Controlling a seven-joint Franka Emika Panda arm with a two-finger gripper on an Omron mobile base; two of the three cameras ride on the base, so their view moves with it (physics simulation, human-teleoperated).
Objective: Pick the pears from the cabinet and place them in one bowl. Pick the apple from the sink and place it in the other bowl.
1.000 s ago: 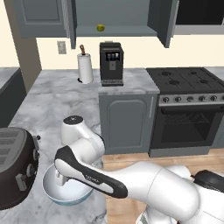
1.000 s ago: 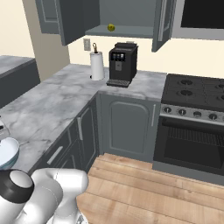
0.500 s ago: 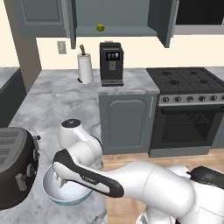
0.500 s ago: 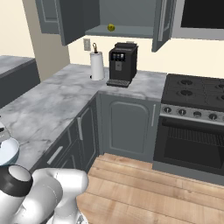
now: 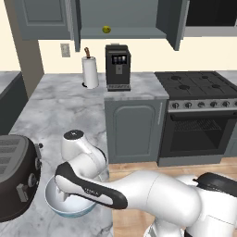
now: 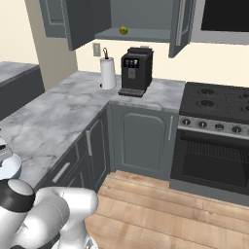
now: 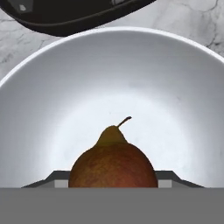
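While I watched through the hand camera, the brownish-red pear (image 7: 113, 164) sat right at the bottom of the picture, stem up, with the white inner face of the bowl (image 7: 57, 113) spreading wide behind it. Grey bits of the gripper (image 7: 113, 181) showed on either side of the fruit, level with its widest part, so it looked pinched between them, though I could not make out the contact itself. A black appliance edge (image 7: 74, 17) curved over the bowl's far rim, and marbled counter (image 7: 192, 19) showed past it. From the left base camera I saw the arm bent low with its hand inside that same pale blue bowl (image 5: 69, 210), which stood on the marble counter just beside the black toaster (image 5: 16, 178); the hand hid the fruit there. Far back, the cabinet (image 5: 122, 18) stood with its doors open and the yellow-green pear (image 5: 106, 29) lay on its shelf, above the paper towel roll (image 5: 90, 71) and the coffee machine (image 5: 117, 67). From the right base camera I saw that pear (image 6: 123, 30) on the same shelf, and a sliver of the bowl (image 6: 10, 168) at the left edge.
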